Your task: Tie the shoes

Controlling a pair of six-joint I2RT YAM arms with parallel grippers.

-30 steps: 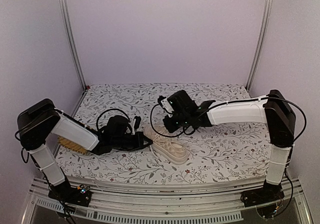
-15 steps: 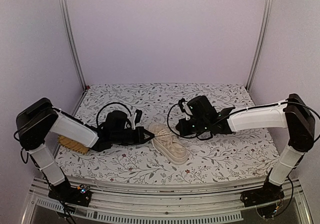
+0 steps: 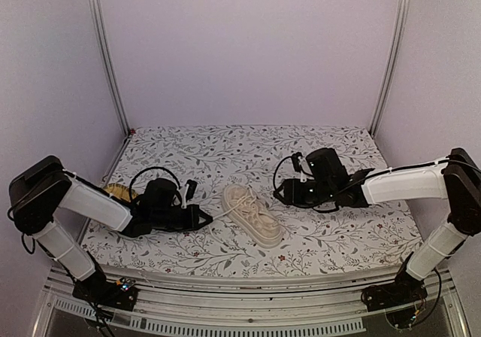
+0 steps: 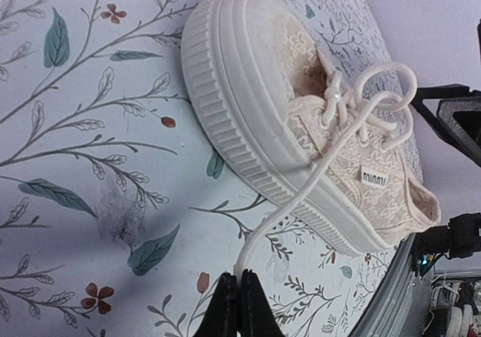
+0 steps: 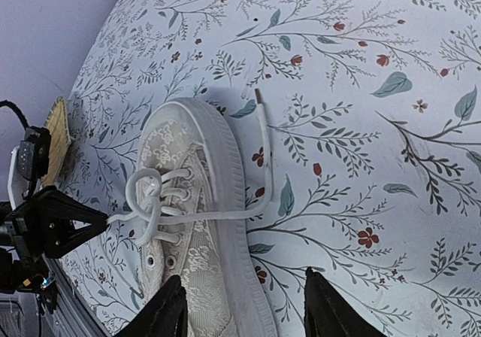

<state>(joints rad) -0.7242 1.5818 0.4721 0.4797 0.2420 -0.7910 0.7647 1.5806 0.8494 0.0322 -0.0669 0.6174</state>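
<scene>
Over the floral bench (image 3: 338, 239) both my arms have swung outward from where they were a second ago, the left drawing back toward its edge and the right retreating to its own side, so the woven yellow mat (image 3: 116, 192) now peeks out behind my left arm. The shoe (image 3: 252, 215) lies between them at the middle of the bench, on its sole, toe toward the far edge, in much the same spot as before. The real change is at my right claw (image 5: 243, 277): it was pressed together a moment ago and is now spread, holding nothing. The right lace (image 5: 264, 149) it let go lies slack on the bench just beside the sole, its tip pointing away from me. My left claw (image 4: 239, 283) stays pinched on the end of the left lace (image 4: 293, 201), which runs in a fairly straight line up to the eyelets. Where the laces cross over the tongue sits a small knot (image 5: 146, 194) with a loop. I judge the outward pull cinched that first knot; the bow is yet to be made.
</scene>
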